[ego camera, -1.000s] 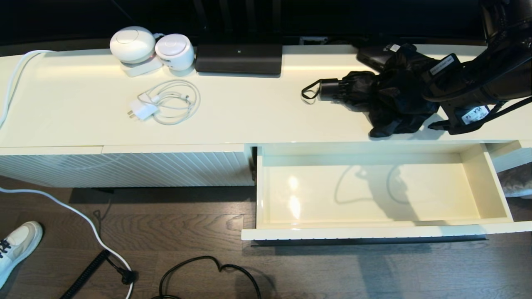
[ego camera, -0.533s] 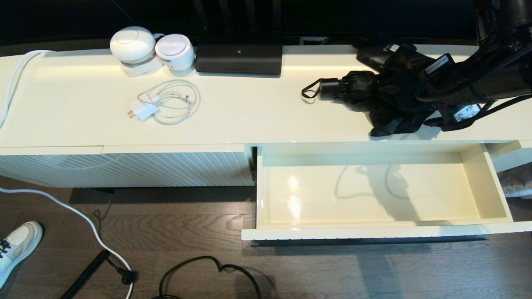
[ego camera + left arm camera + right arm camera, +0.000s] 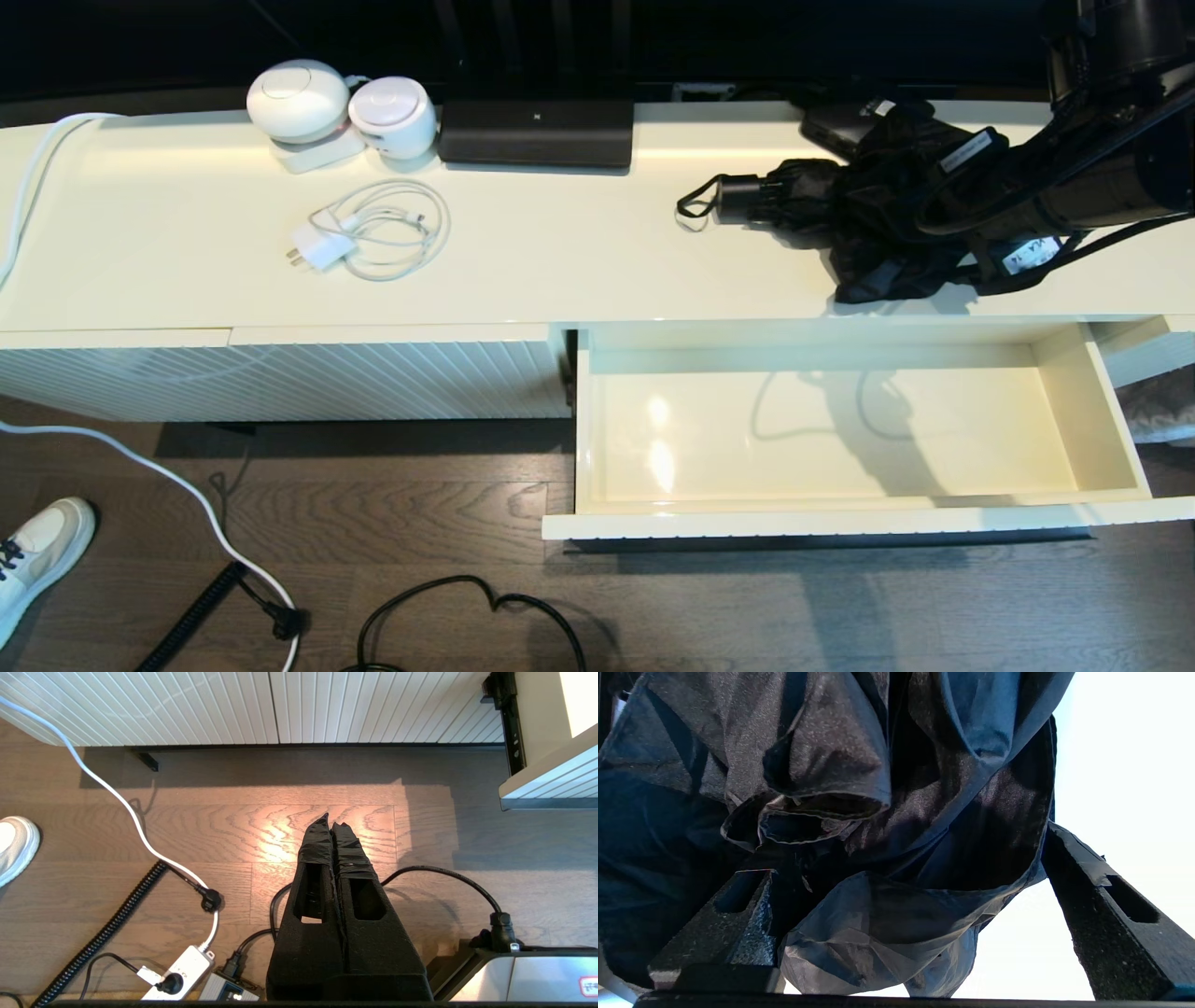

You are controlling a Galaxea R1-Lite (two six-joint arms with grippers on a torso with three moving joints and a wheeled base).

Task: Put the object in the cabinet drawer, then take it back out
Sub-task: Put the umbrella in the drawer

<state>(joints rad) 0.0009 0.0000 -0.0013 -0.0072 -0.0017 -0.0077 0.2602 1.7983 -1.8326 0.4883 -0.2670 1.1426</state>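
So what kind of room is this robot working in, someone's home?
Probably a living room or a home-like mock-up: a long low cream cabinet with a ribbed front stands on wood flooring, and a phone charger and two small white round gadgets sit on its top.

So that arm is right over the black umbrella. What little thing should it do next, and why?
Probably close the right gripper. Its fingers stand wide apart on either side of the umbrella fabric, nothing is gripped yet, and the drawer below is open and waiting. The left gripper hangs shut near the floor.
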